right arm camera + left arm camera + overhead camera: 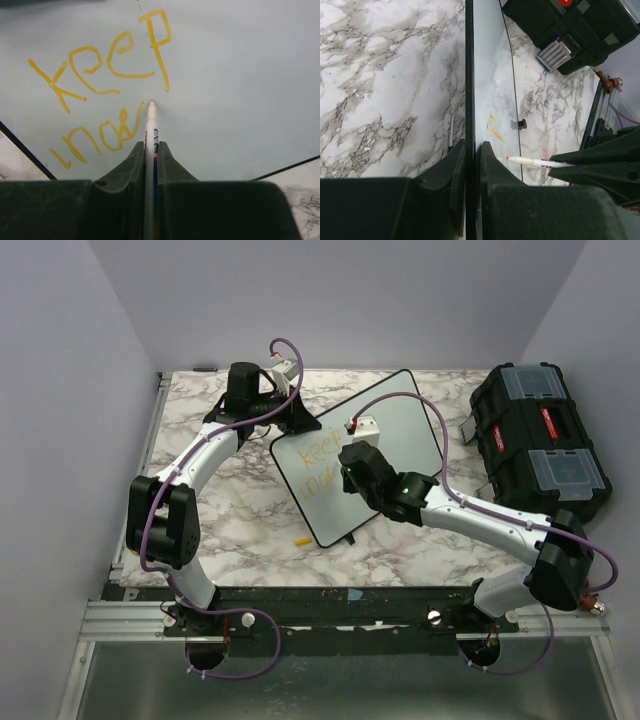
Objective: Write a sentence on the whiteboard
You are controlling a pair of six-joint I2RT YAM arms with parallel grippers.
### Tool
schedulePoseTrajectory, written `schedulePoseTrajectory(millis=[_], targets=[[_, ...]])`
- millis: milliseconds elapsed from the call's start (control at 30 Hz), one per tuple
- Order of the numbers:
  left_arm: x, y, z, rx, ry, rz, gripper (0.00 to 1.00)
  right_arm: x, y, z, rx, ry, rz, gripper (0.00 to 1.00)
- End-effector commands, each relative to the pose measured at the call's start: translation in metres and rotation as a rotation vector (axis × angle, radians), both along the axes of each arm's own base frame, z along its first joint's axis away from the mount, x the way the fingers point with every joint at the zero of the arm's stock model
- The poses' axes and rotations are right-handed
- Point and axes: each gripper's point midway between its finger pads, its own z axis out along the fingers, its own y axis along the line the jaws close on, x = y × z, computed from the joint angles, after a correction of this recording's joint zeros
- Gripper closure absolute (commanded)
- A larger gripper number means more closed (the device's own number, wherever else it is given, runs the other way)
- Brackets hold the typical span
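Note:
The whiteboard [400, 425] lies at an angle on the marble table. My left gripper [297, 423] is shut on its black rim at the far left corner; in the left wrist view the board [492, 75] runs edge-on between the fingers of that gripper [472, 150]. My right gripper [350, 475] is shut on a white marker [150, 125], whose tip rests on the board [240, 100]. The sentence [100, 65] reads "keep" in yellow-orange, with a partial second line below it ending at the tip. From the left wrist the marker [535, 161] points at the writing.
A black toolbox [535, 445] stands at the right side of the table, just past the board. A small yellow cap [302, 540] lies on the marble near the board's front corner. Grey walls close in the table on three sides.

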Motion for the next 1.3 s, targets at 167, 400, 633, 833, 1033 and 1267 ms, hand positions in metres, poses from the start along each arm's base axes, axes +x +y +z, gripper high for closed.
schedulePoseTrajectory(millis=[167, 400, 633, 833, 1033, 1267], targets=[[-0.021, -0.010, -0.024, 0.045, -0.006, -0.101, 1.00, -0.010, -0.010, -0.035, -0.031, 0.060, 0.002, 0.99], [-0.021, -0.010, -0.024, 0.045, -0.004, -0.102, 1.00, -0.022, -0.020, -0.049, -0.045, 0.097, 0.007, 0.99], [-0.021, -0.010, -0.025, 0.045, -0.001, -0.103, 1.00, -0.021, -0.021, -0.025, -0.006, 0.064, 0.002, 0.99], [-0.021, -0.010, -0.025, 0.043, -0.001, -0.102, 1.00, -0.014, -0.013, 0.003, 0.042, 0.017, 0.008, 0.99], [-0.022, -0.010, -0.025, 0.044, -0.002, -0.103, 1.00, -0.001, 0.002, 0.016, 0.070, -0.009, 0.017, 0.99], [-0.022, -0.009, -0.024, 0.044, -0.004, -0.102, 1.00, 0.012, 0.013, 0.007, 0.058, -0.002, 0.015, 0.99]])
